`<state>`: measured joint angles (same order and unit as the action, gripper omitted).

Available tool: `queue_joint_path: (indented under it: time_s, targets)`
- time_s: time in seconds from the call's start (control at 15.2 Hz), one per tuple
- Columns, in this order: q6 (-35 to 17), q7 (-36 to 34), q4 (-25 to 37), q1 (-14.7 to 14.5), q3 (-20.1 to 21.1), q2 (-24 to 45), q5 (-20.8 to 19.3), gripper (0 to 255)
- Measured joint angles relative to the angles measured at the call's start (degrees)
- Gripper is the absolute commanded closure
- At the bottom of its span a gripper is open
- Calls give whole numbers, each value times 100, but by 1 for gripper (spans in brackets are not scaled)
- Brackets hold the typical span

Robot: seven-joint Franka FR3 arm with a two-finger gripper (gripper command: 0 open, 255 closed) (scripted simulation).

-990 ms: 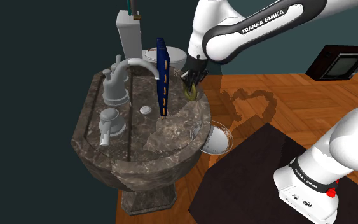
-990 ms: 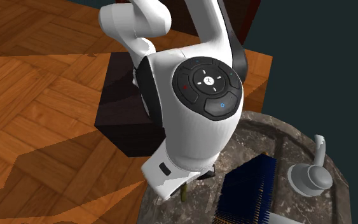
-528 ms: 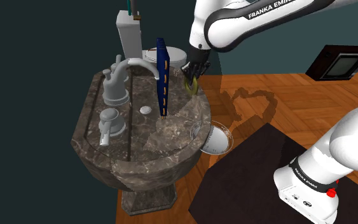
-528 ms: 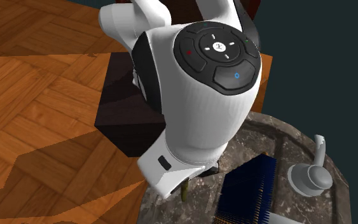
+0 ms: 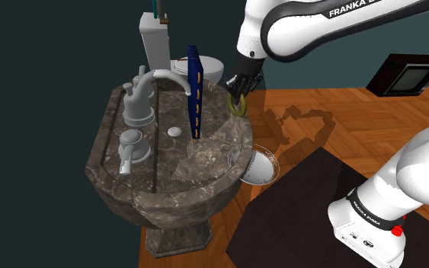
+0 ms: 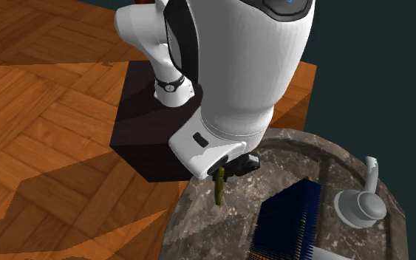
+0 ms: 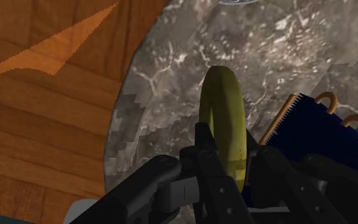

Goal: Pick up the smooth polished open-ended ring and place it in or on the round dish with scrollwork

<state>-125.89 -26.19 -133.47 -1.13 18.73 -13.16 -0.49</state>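
Olive-yellow and glossy, the ring point(image 7: 224, 114) is what I see best through the wrist camera. My gripper point(image 7: 233, 149) has it pinched by its lower part, the two black fingers point(image 7: 209, 167) drawn in until only the band's thickness parts them. The hoop stands upright above them. Where its open end lies I cannot make out. Behind it that camera gives me the mottled grey-brown stone of the basin point(image 7: 171, 70), the wooden floor point(image 7: 37, 127) past its curved edge, and a blue toothed rack point(image 7: 327, 137) with orange hooks close beside the fingers.

From the shoulder view I get the layout that the wrist camera cannot give. The ring point(image 5: 238, 106) hangs under the gripper point(image 5: 239, 93), in the air over the basin's far right edge, not far from the white toilet point(image 5: 205, 70). The round dish point(image 5: 273, 160) sits at the basin's right rim on the near side, well apart from the ring. The rack point(image 5: 196, 91) stands upright on the stone to the ring's left in this view, and the grey faucet point(image 5: 148, 95) is farther left again.

On the second exterior view the ring point(image 6: 219, 187) shows edge-on, a thin olive bar hanging straight down from the gripper, with stone behind it. The arm's large white link covers much of that picture. Beyond it the dark stand point(image 6: 143, 125) rests on the floor.
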Motion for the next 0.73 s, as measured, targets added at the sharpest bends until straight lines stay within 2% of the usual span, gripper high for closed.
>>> queue_joint_path:
  time_s: [0.26,0.73]
  targets:
    - [160,-122,-558,-237,103,-740,290,255]
    - [725,-442,-1500,-855,294,-2269,875,255]
